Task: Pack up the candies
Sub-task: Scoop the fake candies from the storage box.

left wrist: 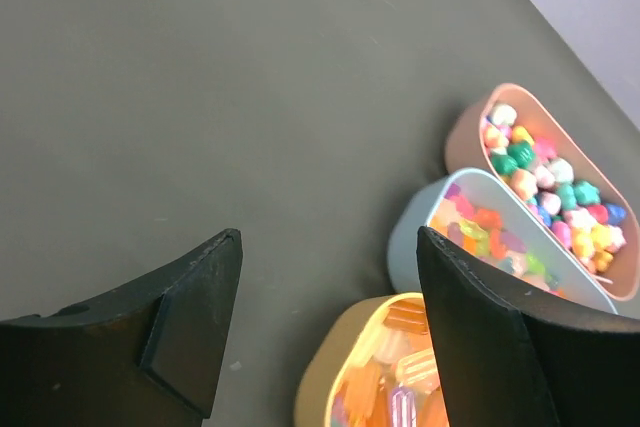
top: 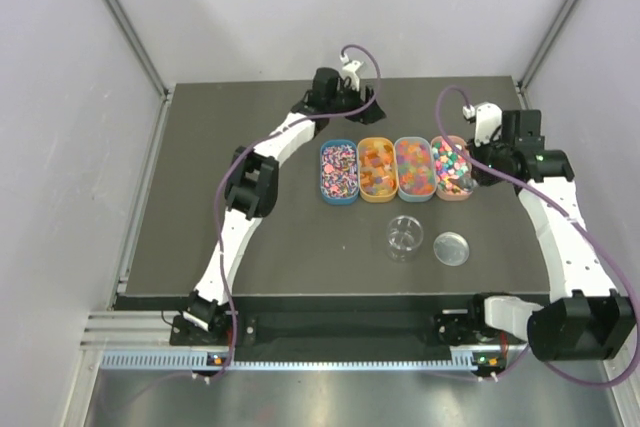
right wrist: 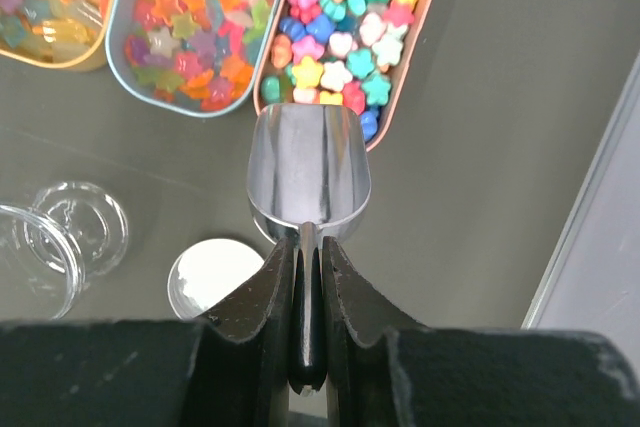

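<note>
Top view: four oval plastic trays line the centre of the dark counter, each heaped with tiny multicoloured candies. One clear round jar and one round lid sit at 6 o'clock of them.

Left wrist: the left hand is spread apart, holding nothing, with three trays at 4 o'clock.

Right wrist: the right hand is clamped on one silver metal scoop, with star-shaped candies at 12 o'clock.

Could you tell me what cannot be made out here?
- Left wrist view: orange oval tray, cut off by the bottom edge and a finger of the left gripper.
- Right wrist view: clear round jar, cut by the left edge; handle of the silver metal scoop, hidden between the fingers of the right gripper.
- Top view: candies, too small.
</note>
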`<state>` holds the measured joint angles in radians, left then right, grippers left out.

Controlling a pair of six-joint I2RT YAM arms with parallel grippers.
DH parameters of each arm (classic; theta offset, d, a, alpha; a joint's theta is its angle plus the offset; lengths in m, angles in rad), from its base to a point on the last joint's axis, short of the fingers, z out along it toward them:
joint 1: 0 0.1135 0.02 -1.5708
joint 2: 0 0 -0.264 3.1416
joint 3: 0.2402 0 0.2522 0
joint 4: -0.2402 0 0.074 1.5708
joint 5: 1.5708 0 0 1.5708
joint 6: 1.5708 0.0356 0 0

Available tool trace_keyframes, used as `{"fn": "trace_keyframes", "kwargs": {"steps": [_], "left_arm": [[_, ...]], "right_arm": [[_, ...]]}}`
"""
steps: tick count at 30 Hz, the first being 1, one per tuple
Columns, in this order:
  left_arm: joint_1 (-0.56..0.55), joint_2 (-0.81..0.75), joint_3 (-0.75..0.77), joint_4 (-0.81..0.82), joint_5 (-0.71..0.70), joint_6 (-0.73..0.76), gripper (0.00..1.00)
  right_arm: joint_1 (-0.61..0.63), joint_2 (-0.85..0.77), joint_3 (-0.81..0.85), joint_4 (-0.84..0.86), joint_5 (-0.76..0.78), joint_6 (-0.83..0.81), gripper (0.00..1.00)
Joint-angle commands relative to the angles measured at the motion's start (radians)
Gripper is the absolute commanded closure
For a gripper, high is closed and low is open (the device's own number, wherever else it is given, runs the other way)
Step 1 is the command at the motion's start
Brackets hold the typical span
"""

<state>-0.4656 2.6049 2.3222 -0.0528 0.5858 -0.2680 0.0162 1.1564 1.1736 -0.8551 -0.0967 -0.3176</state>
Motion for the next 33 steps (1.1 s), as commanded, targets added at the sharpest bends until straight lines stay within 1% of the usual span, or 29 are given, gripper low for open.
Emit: {"fn": "trace_keyframes", "kwargs": {"steps": [1, 5, 9, 13, 27, 28, 33], "left_arm": [[-0.039, 0.027, 0.057, 0.229, 0.114, -0.134, 0.25], [-0.044, 0.000, 0.010, 0.243, 0.163, -0.181, 0.27], [-0.035, -0.069, -0.104, 0.281, 0.184, -0.197, 0.27], [-0.024, -0.103, -0.124, 0.283, 0.194, -0.209, 0.27], [-0.002, -0.129, -0.167, 0.298, 0.209, -0.240, 0.27], [-0.001, -0.134, -0.169, 0.298, 0.212, -0.240, 0.27], [-0.001, -0.143, -0.187, 0.288, 0.215, -0.228, 0.27]], "right_arm": [[-0.009, 0.046, 0.083, -0.039, 0.021, 0.005, 1.00], [-0.007, 0.081, 0.089, -0.032, 0.041, 0.011, 1.00], [-0.009, 0.112, 0.086, -0.004, 0.054, 0.017, 1.00], [-0.009, 0.129, 0.067, 0.002, 0.043, 0.021, 1.00], [-0.007, 0.138, -0.031, 0.065, 0.055, 0.066, 1.00], [-0.039, 0.140, -0.034, 0.071, 0.055, 0.069, 1.00], [-0.050, 0.149, -0.066, 0.091, 0.037, 0.098, 1.00]]}}
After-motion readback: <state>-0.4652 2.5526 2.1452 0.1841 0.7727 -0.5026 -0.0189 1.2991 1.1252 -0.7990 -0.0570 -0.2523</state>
